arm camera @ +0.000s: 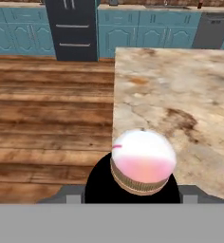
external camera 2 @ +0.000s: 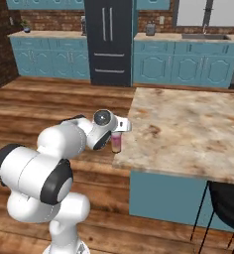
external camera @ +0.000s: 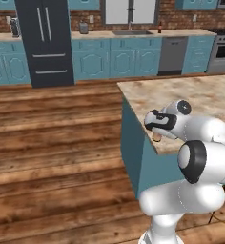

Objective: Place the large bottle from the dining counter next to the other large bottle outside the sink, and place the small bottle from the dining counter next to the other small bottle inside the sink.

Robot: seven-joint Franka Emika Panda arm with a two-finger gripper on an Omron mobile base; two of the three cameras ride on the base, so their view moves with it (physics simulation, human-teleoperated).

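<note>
large bottle from the dining counter hangs in the jaws of the gripper, clamped near its white cap, just off the corner edge of the tabletop. in the hand view its pink body is close before the camera. the sink is far behind, at the wall counter.

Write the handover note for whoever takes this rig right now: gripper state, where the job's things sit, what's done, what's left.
Gripper: at the near corner of the dining counter, around the large pink-yellow bottle; whether it is clamped I cannot tell. In the hand view the bottle sits right at the fingers.
Sink: on the far wall counter, with the other large bottle standing beside it.
Done: neither bottle delivered yet.
Left: carry the large bottle to its mate by the sink, then the small-bottle step.
</note>
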